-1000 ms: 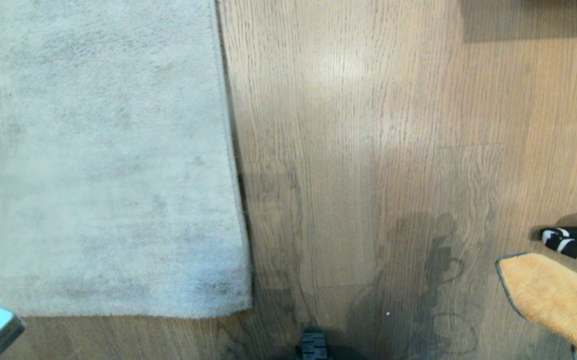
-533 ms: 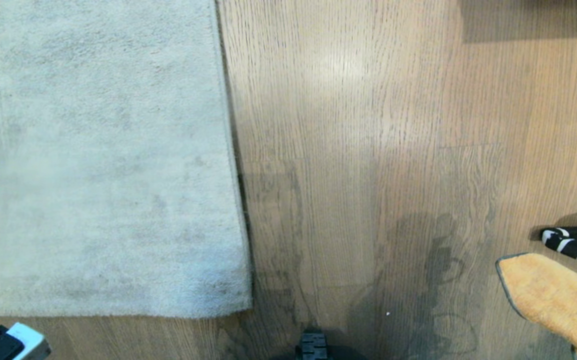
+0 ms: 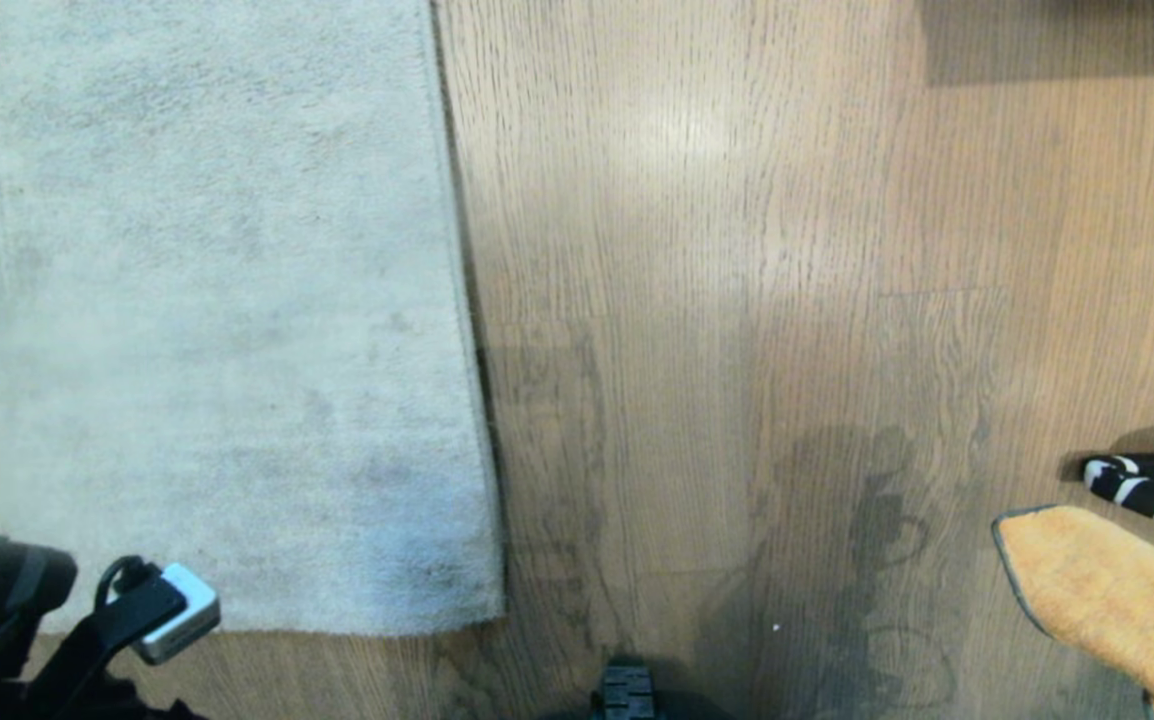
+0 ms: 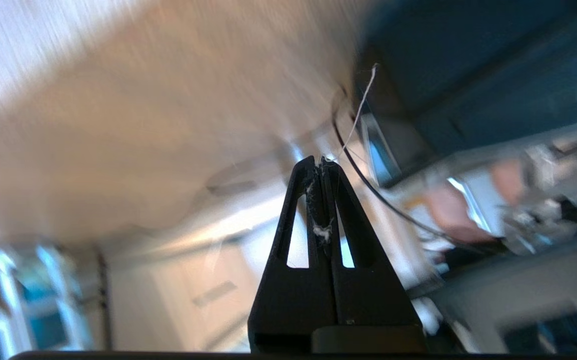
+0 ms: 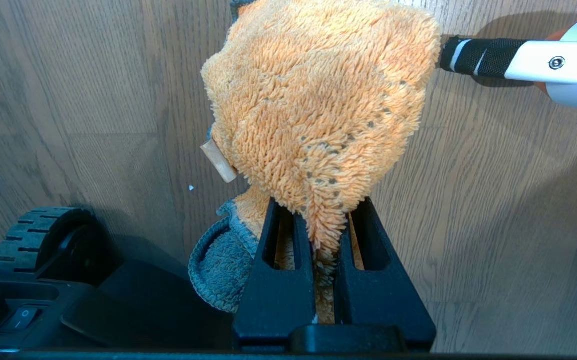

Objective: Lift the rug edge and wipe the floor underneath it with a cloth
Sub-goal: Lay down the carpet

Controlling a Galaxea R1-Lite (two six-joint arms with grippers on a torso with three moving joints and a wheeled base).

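fingers of the right gripper (image 5: 324, 235) pinch the orange cloth (image 5: 318, 110), which hangs over the floor (image 3: 737, 250) at the right, beside a black-and-white striped handle (image 3: 1152, 487). left gripper (image 4: 321, 162) is pressed together, holding nothing, its arm near the rug edge (image 3: 482, 480), which lies flat.

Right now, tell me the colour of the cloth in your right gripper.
Orange-tan, fuzzy; the cloth shows best in the right wrist view, clamped in the right gripper.
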